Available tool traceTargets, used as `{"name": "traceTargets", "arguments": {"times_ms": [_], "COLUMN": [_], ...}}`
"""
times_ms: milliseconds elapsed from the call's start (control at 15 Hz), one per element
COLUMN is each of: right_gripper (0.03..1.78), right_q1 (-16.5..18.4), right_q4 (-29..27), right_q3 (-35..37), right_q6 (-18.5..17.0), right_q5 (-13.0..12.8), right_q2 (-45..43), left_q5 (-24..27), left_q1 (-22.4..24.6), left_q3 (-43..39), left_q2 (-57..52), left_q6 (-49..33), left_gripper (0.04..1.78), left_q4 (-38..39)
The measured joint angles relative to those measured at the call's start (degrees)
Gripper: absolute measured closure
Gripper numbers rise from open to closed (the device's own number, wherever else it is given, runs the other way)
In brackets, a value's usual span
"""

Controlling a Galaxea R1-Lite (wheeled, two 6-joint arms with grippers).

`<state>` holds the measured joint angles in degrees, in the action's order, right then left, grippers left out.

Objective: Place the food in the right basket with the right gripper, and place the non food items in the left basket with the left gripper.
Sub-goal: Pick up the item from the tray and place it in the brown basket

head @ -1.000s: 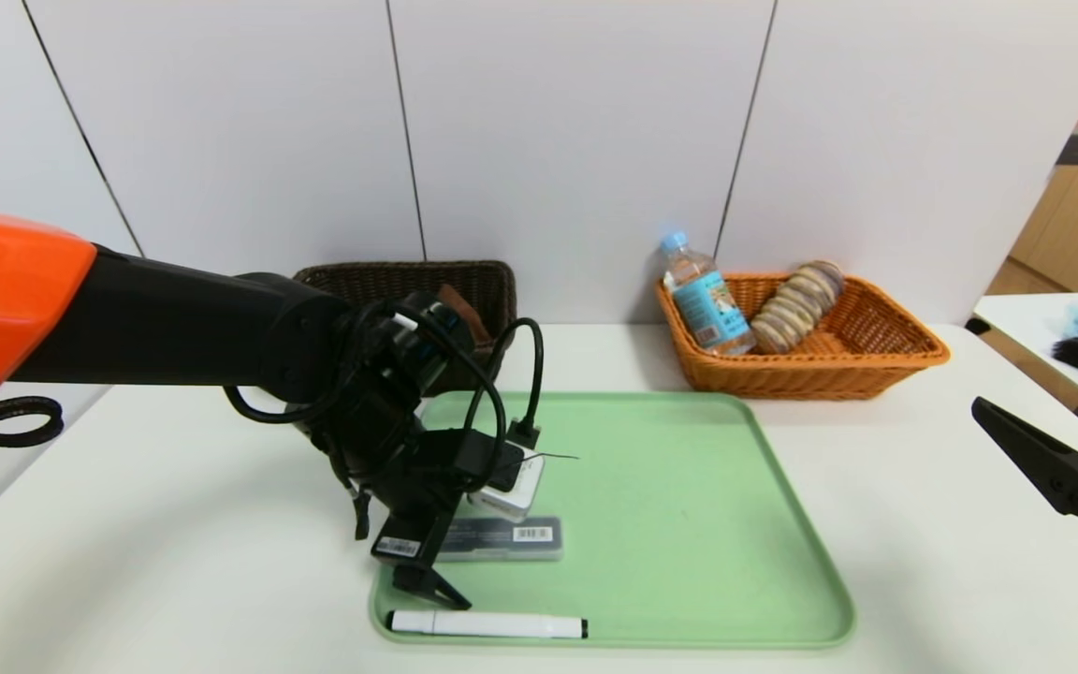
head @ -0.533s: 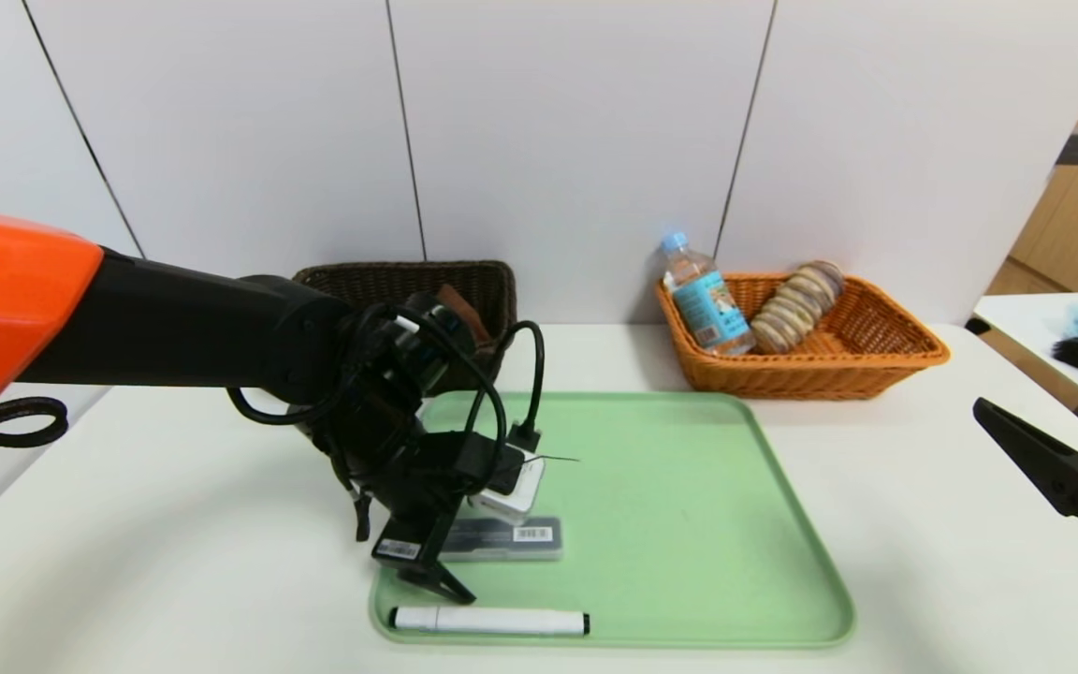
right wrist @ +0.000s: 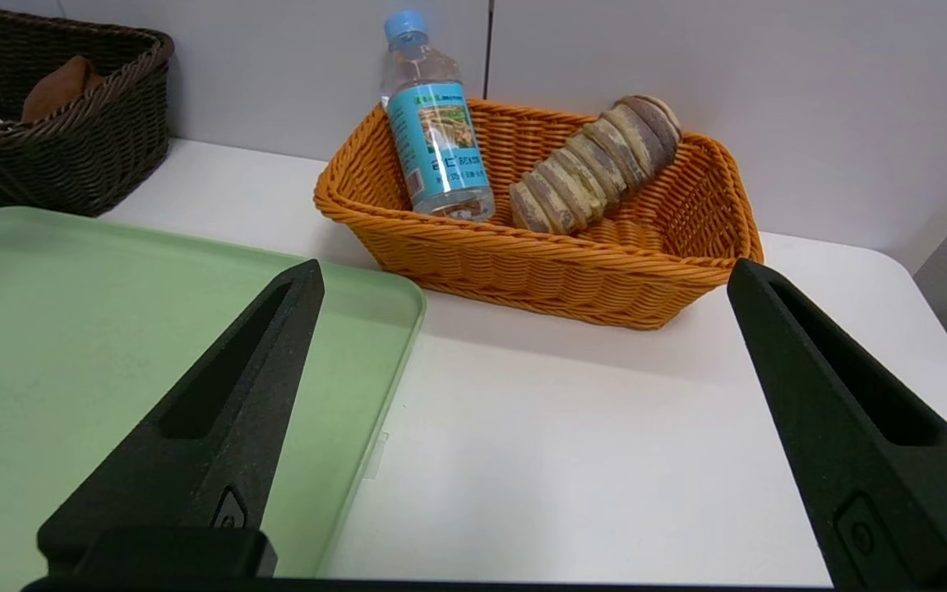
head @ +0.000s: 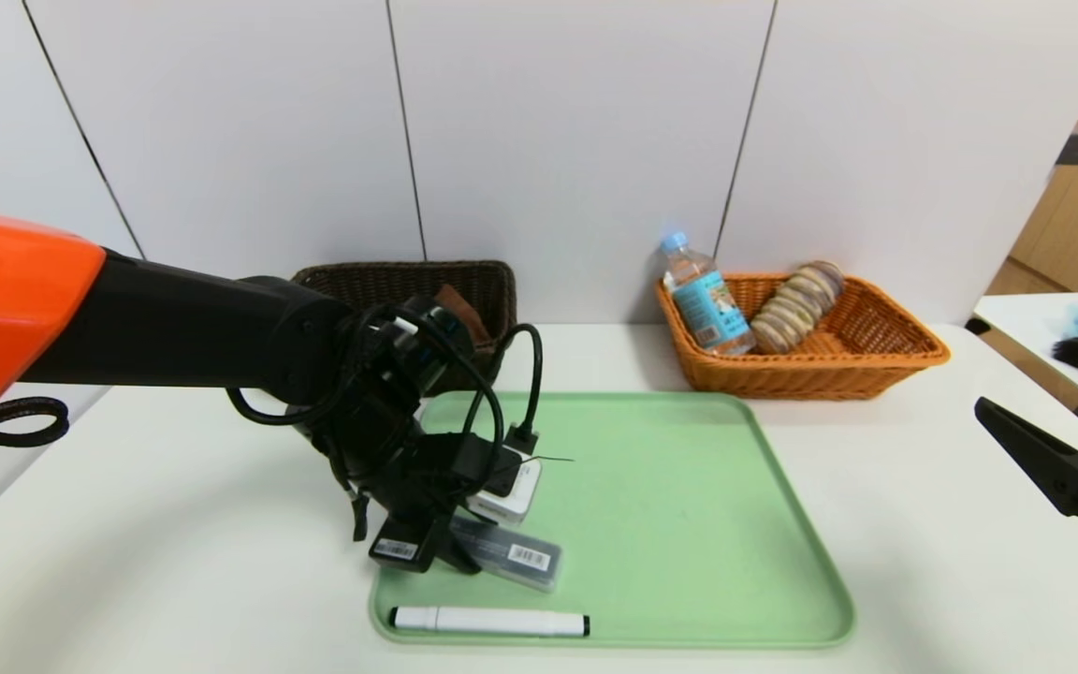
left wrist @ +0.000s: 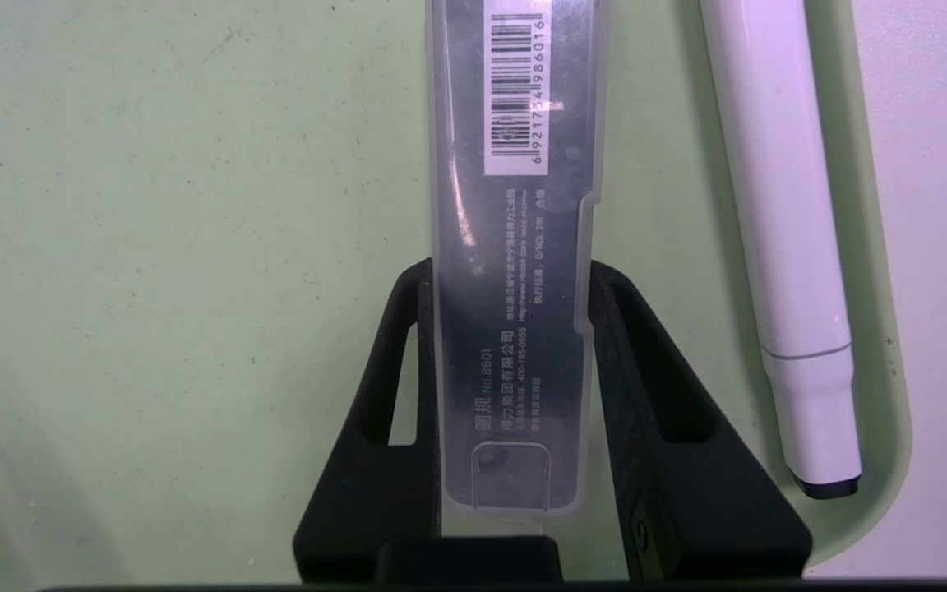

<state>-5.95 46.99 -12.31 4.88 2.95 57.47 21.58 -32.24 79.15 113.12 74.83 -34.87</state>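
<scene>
The left pincer (left wrist: 515, 460) had its two black fingers (left wrist: 375, 427) pressed against the long sides of a clear plastic case (left wrist: 515, 247), gripping it near one end, low over the front-left part of the green tray (head: 689, 524). In the head view the case (head: 511, 554) lay at a slant, its barcode end pointing toward the tray's middle. The grip sat far from the case's centre, so I judged the free end likely to sag or swing on lifting; the smooth plastic sides could also slip between the fingers. Just beside the case lay a white marker (left wrist: 778, 222), along the tray's front rim, near enough that a swinging case might knock it. A white box-like object (head: 513, 491) sat close behind the wrist, partly hidden, and a dangling black cable (head: 531, 393) hung over it; both would rise with the gripper during the lift.

Farther back stood the dark brown basket (head: 408, 281), where the case belonged. The orange basket (right wrist: 539, 263) on the right held a water bottle (right wrist: 436, 140) and a roll of biscuits (right wrist: 593, 164). The right pincer (right wrist: 523, 427) hung parked over the tabletop (head: 923, 487) at the right, its fingers spread wide and holding nothing.
</scene>
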Motion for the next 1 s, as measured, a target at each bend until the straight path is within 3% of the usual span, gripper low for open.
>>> {"name": "traceTargets", "arguments": {"times_ms": [667,800,1000], "right_gripper": [0.12,0.12,0.12], "right_q1": [0.0,0.0,0.0], "right_q4": [0.0,0.0,0.0], "right_q3": [3.1,4.2,4.7], "right_q6": [0.0,0.0,0.0], "right_q5": [0.0,0.1,0.0], "right_q2": [-0.1,-0.2,-0.2], "left_q5": [-0.7,-0.6,-0.5], "left_q1": [-0.1,0.1,1.1], "left_q3": [0.9,3.5,8.8], "left_q2": [-8.1,-10.7,-14.0], "left_q6": [-1.1,-5.0,-17.2], "left_gripper": [1.25,1.25,1.25], "left_q4": [4.8,4.9,5.8]}}
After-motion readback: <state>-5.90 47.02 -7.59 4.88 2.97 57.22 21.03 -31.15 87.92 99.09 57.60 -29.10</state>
